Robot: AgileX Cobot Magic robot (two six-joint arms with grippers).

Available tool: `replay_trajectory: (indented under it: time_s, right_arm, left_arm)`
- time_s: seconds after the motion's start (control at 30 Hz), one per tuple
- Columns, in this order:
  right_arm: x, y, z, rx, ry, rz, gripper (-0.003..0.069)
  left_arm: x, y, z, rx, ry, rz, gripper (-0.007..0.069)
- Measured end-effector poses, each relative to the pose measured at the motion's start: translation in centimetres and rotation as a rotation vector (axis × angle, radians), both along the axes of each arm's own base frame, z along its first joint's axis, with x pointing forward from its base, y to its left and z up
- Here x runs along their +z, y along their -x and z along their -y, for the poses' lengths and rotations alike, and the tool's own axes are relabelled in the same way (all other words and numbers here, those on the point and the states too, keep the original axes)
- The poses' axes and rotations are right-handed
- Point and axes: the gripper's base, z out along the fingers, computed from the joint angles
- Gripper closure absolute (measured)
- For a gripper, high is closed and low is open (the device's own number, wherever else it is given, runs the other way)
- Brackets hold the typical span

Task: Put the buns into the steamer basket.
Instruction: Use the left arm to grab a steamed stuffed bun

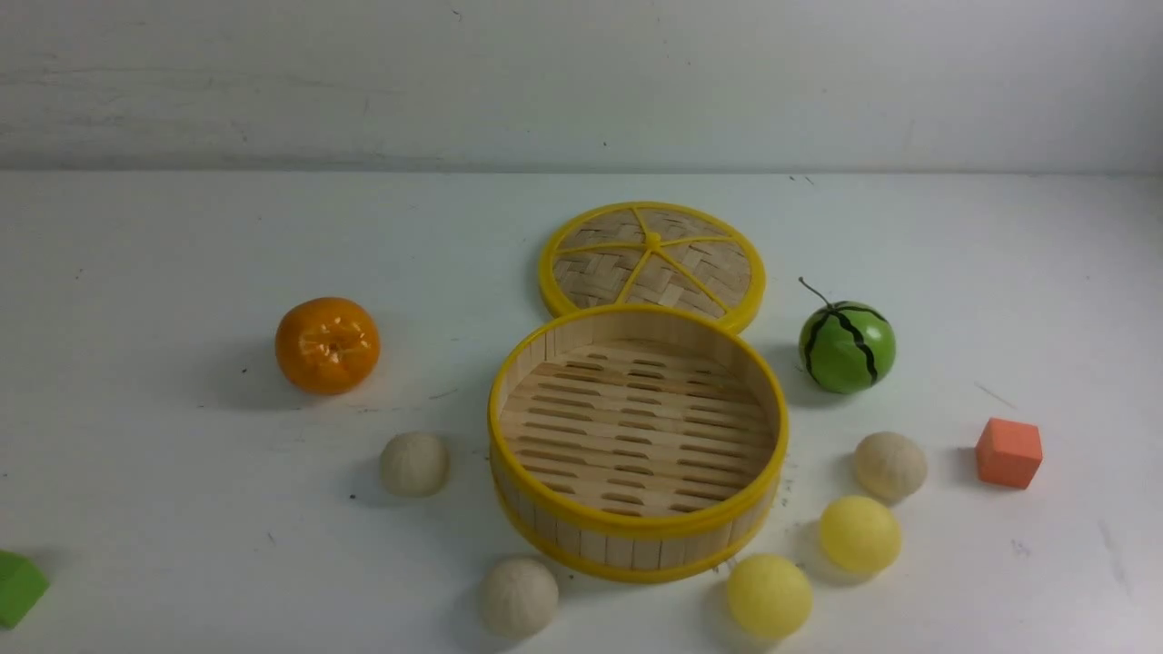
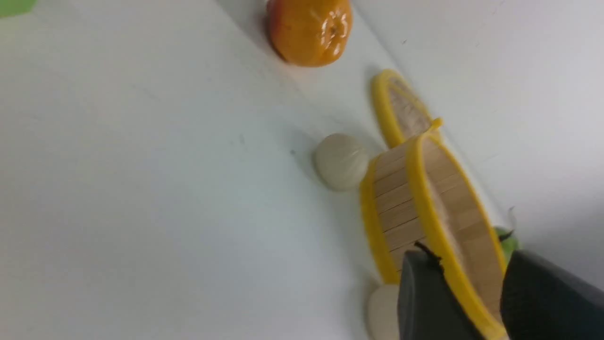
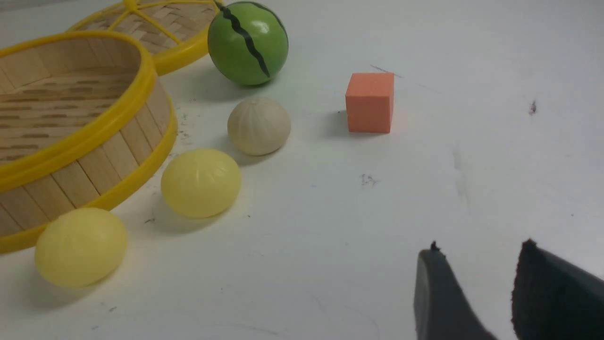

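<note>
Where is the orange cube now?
In the front view the cube sits at the right, just right of an off-white bun and nearer than the watermelon.

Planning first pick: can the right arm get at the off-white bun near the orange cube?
Probably yes. The right gripper is open, with bare table between it and the off-white bun; the orange cube, neighbouring yellow bun and watermelon ball stand apart from it.

One bun (image 2: 382, 311) is partly hidden behind the left fingers (image 2: 427, 302).

Bright light; soft shadows; left wrist view blurred.
</note>
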Motion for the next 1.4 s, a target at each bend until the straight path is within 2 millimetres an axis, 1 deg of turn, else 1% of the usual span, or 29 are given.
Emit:
replay_trajectory:
  time_s: [0.1, 0.17, 0.2, 0.23, 0.27, 0.3, 0.33, 0.37, 0.4, 0.43, 0.47, 0.53, 0.57, 0.6, 0.63, 0.67, 0.7, 0.73, 0.8, 0.83, 0.87, 0.9, 0.93, 1.0, 1.1, 1.2, 1.23, 1.3, 1.4]
  right_arm:
    - [0.0, 0.0, 0.0, 0.000, 0.000, 0.000, 0.0419]
    - [0.0, 0.0, 0.0, 0.000, 0.000, 0.000, 0.0419]
    - [0.0, 0.0, 0.0, 0.000, 0.000, 0.000, 0.0419]
    - [0.0, 0.0, 0.0, 0.000, 0.000, 0.000, 0.0419]
    - [0.0, 0.0, 0.0, 0.000, 0.000, 0.000, 0.0419]
    - [0.0, 0.0, 0.0, 0.000, 0.000, 0.000, 0.0419]
    - [0.0, 0.0, 0.0, 0.000, 0.000, 0.000, 0.0419]
    - [0.0, 0.0, 0.0, 0.000, 0.000, 0.000, 0.0419]
    - [0.0, 0.0, 0.0, 0.000, 0.000, 0.000, 0.0419]
    - [0.0, 0.0, 0.0, 0.000, 0.000, 0.000, 0.0419]
    - [0.0, 0.0, 0.0, 0.000, 0.000, 0.000, 0.0419]
    - [0.0, 0.0, 0.0, 0.000, 0.000, 0.000, 0.0419]
    - [0.0, 0.0, 0.0, 0.000, 0.000, 0.000, 0.0419]
    - [0.0, 0.0, 0.0, 0.000, 0.000, 0.000, 0.0419]
    - [0.0, 0.0, 0.0, 0.000, 0.000, 0.000, 0.0419]
    - [0.0, 0.0, 0.0, 0.000, 0.000, 0.000, 0.0419]
    - [0.0, 0.0, 0.0, 0.000, 0.000, 0.000, 0.0419]
    - [0.0, 0.0, 0.0, 0.000, 0.000, 0.000, 0.0419]
    - [0.0, 0.0, 0.0, 0.000, 0.000, 0.000, 0.0419]
    - [0.0, 0.0, 0.0, 0.000, 0.000, 0.000, 0.0419]
    - [0.0, 0.0, 0.0, 0.000, 0.000, 0.000, 0.0419]
    - [0.0, 0.0, 0.0, 0.000, 0.000, 0.000, 0.0419]
    - [0.0, 0.0, 0.0, 0.000, 0.000, 0.000, 0.0419]
    - [0.0, 0.0, 0.0, 0.000, 0.000, 0.000, 0.0419]
    - [0.0, 0.0, 0.0, 0.000, 0.000, 0.000, 0.0419]
    - [0.0, 0.0, 0.0, 0.000, 0.000, 0.000, 0.0419]
    - [0.0, 0.0, 0.0, 0.000, 0.000, 0.000, 0.0419]
    - [0.0, 0.0, 0.0, 0.000, 0.000, 0.000, 0.0419]
    - [0.0, 0.0, 0.0, 0.000, 0.000, 0.000, 0.0419]
  left_arm:
    - [0.8, -0.1, -0.2, 0.030, 0.095, 0.067, 0.0393]
    - [1.0, -0.2, -0.3, 0.042, 0.113, 0.094, 0.0410]
    - [1.8, -0.1, -0.3, 0.039, 0.107, 0.117, 0.0452]
    - [2.0, 0.0, -0.3, 0.039, 0.107, 0.122, 0.0457]
    - [3.5, 0.3, -0.1, 0.012, 0.046, 0.144, 0.0511]
    - [4.0, 0.4, -0.1, 0.008, 0.037, 0.157, 0.0526]
    - [6.1, 1.1, 0.1, -0.035, -0.061, 0.177, 0.0585]
    - [7.2, 1.5, 0.3, -0.059, -0.108, 0.181, 0.0614]
    - [8.9, 1.8, 0.5, -0.095, -0.165, 0.168, 0.0638]
    - [9.0, 1.9, 0.6, -0.112, -0.187, 0.148, 0.0638]
    - [10.5, 1.8, 1.0, -0.171, -0.245, 0.080, 0.0638]
    - [11.6, 1.1, 1.7, -0.300, -0.328, -0.124, 0.0638]
    - [12.1, 0.4, 2.1, -0.371, -0.374, -0.246, 0.0638]
    - [12.3, 0.1, 2.1, -0.372, -0.375, -0.253, 0.0638]
    - [12.5, -1.1, 2.4, -0.445, -0.432, -0.378, 0.0638]
    - [12.6, -2.4, 2.6, -0.491, -0.470, -0.456, 0.0638]
    - [12.6, -2.6, 2.6, -0.501, -0.484, -0.467, 0.0638]
    - [12.3, -5.1, 2.9, -0.553, -0.537, -0.542, 0.0638]
    - [12.0, -7.5, 3.2, -0.591, -0.563, -0.586, 0.0638]
    - [12.0, -7.7, 3.3, -0.596, -0.566, -0.590, 0.0638]
    - [11.8, -8.8, 3.5, -0.611, -0.561, -0.616, 0.0638]
    - [11.5, -10.0, 3.7, -0.630, -0.558, -0.645, 0.0638]
    - [10.9, -12.0, 4.3, -0.665, -0.566, -0.679, 0.0638]
    - [10.5, -14.1, 5.7, -0.719, -0.618, -0.701, 0.0638]
    - [10.3, -15.8, 7.8, -0.763, -0.681, -0.695, 0.0638]
    - [10.2, -18.5, 9.7, -0.733, -0.743, -0.704, 0.0638]
    - [10.4, -18.8, 9.8, -0.725, -0.752, -0.699, 0.0638]
    - [9.8, -20.9, 10.2, -0.706, -0.810, -0.719, 0.0638]
    - [9.1, -23.4, 10.7, -0.692, -0.877, -0.736, 0.0638]
